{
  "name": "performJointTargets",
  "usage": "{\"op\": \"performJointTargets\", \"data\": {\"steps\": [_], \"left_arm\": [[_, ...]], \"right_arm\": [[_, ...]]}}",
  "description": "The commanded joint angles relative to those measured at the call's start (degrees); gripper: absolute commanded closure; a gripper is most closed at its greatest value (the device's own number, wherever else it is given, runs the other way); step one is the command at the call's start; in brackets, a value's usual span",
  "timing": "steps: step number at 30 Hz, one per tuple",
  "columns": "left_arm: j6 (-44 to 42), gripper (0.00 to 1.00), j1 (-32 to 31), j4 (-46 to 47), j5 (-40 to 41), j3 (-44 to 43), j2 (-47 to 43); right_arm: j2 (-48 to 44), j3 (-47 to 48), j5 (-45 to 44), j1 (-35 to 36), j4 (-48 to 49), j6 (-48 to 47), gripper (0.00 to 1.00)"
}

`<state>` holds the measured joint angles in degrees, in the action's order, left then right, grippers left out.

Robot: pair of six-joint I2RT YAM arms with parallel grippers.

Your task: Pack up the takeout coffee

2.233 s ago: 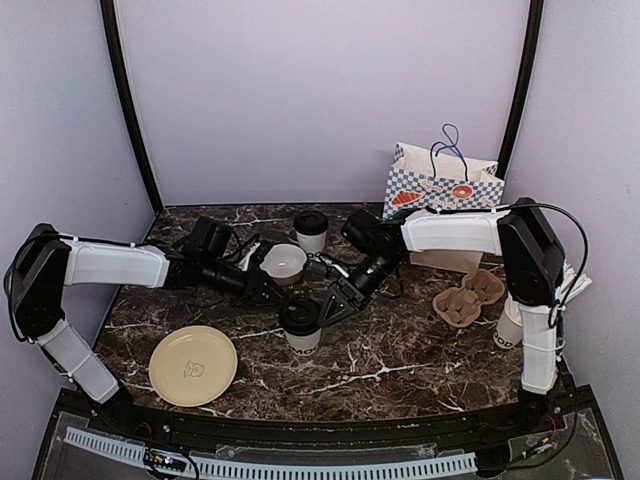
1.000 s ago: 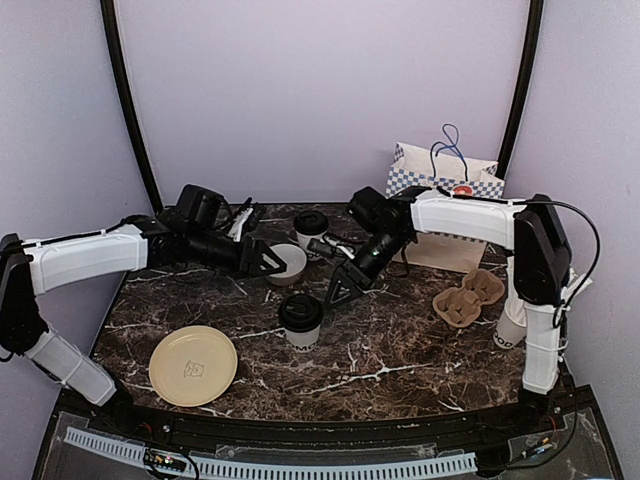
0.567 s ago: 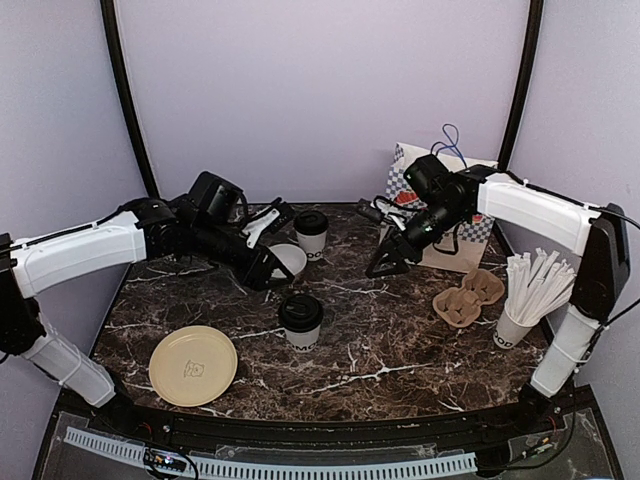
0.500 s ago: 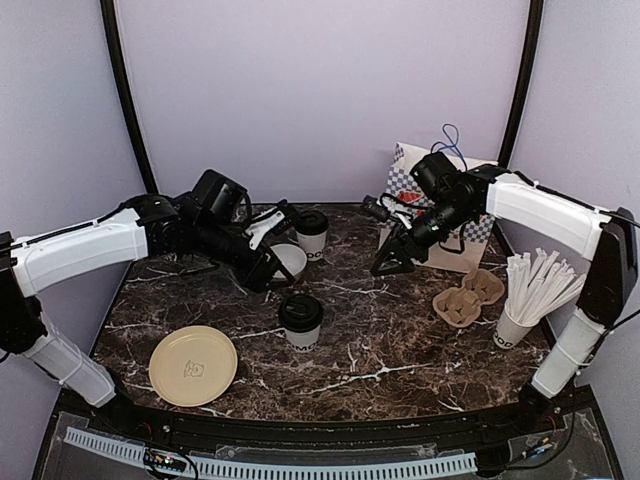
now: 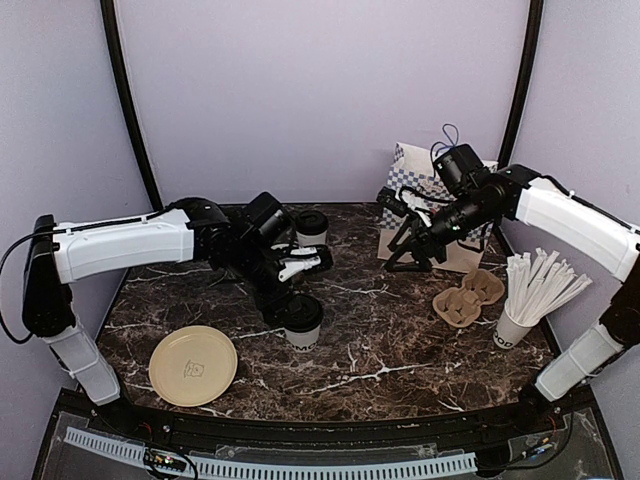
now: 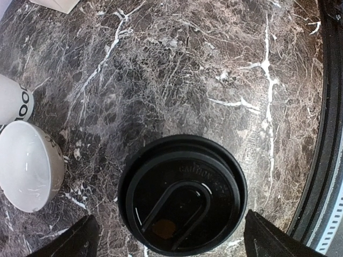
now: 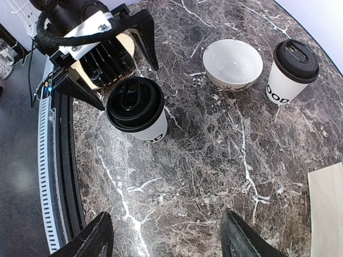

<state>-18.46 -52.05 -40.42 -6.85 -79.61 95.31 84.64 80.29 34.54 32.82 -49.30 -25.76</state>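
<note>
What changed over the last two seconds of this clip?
The left gripper rose a little at the near cup, turned and opened; it now straddles the lid, not gripping. The right gripper came off that cup and drew back toward the bag, open. Near cup, far cup, plate and bag stayed put.

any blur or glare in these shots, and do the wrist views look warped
Top external: even light, no blur, soft shadows on the table. Left wrist: sharp, small glints on the lid and bowl. Right wrist: sharp, but the table's edge bows from the wide lens.
</note>
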Motion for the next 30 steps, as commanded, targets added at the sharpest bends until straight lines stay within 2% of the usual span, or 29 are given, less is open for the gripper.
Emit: {"op": "performJointTargets", "data": {"steps": [1, 8, 13, 17, 30], "left_arm": [[-1.97, 0.03, -0.65, -2.97, 1.47, -2.46, 0.58], [-1.88, 0.08, -0.74, -3.48, 1.14, -4.66, 2.86], [-1.00, 0.09, -0.73, -5.53, -3.70, -6.92, 5.51], [-0.37, 0.09, -0.70, -6.72, -2.15, -8.10, 8.02], [1.07, 0.25, -0.71, -9.25, 2.62, -10.26, 8.12]], "right_arm": [[-2.00, -1.32, -0.53, -0.63, 1.66, -0.94, 0.32], [-2.83, -2.73, -0.19, -0.96, 2.48, -1.00, 0.31], [-3.31, -3.51, -0.09, -1.00, 2.91, -0.96, 0.31], [-4.16, -4.19, 0.00, -1.09, 3.24, -0.87, 0.31], [-3.88, -4.45, 0.00, -1.13, 3.73, -0.76, 0.31]]}}
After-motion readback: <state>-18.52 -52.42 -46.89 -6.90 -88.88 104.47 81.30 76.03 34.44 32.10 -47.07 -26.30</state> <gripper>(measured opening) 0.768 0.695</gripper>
